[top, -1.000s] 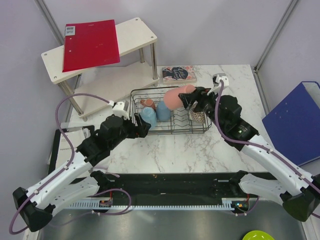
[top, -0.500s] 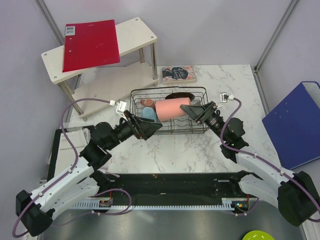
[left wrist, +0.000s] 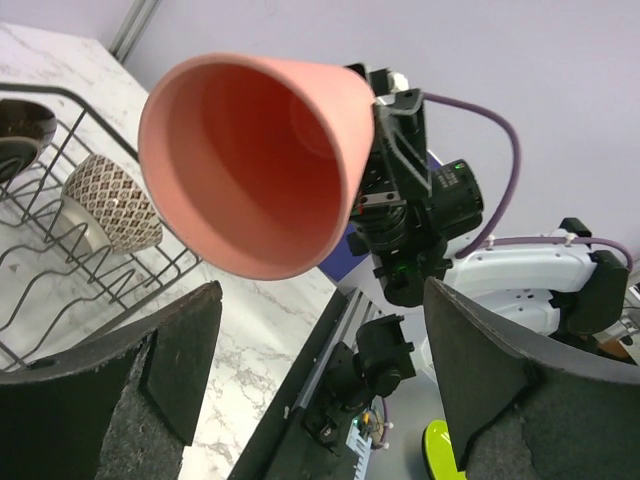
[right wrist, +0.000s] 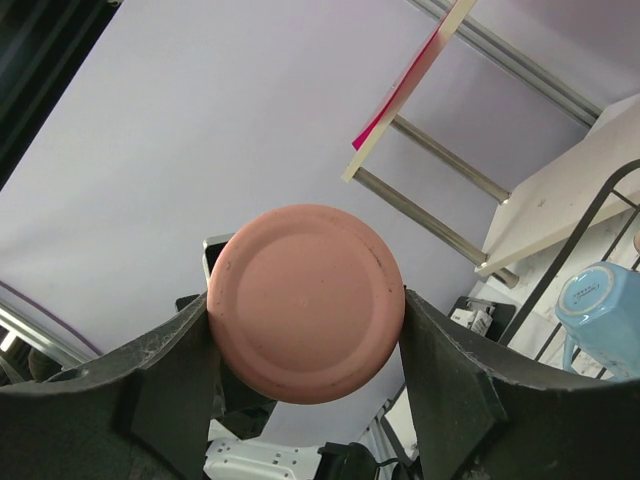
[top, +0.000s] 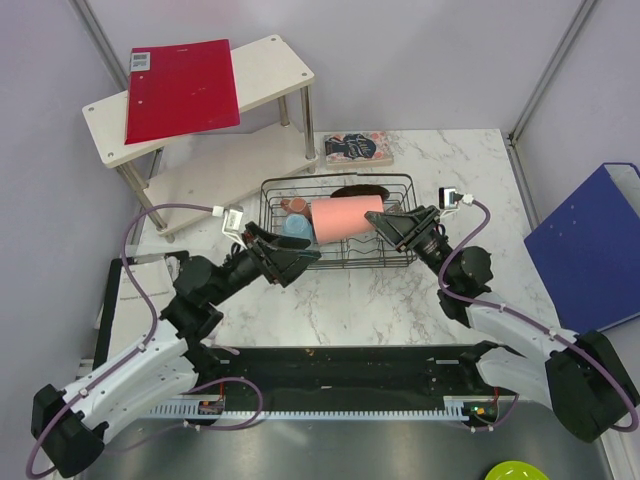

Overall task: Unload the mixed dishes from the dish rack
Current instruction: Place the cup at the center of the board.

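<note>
1. Your right gripper [top: 388, 222] is clamped on the base of the salmon-pink tumbler [top: 345, 217], which lies on its side in the air just above the dish rack [top: 408, 190], mouth aimed at the left arm
2. Your left gripper [left wrist: 320, 335] has its jaws wide apart with nothing between them; it's lined up on that open mouth, near it but not touching
3. This reads as a handover: one dish is out of the rack and being passed across, not yet set down
4. In the rack you've got the light-blue mug [right wrist: 600, 300], the red-speckled bowl [left wrist: 105, 200] at the right end and the dark red-brown plate [top: 360, 190] at the back; the other cups are partly hidden under the tumbler
5. Next move, as I judge it: bring the left fingers around the tumbler's wall, close firmly, and only then release the right side; the wall tapers, so a loose grip could slide
6. After that you'll need a bare patch of the marble table [top: 360, 300] to set it down
</note>
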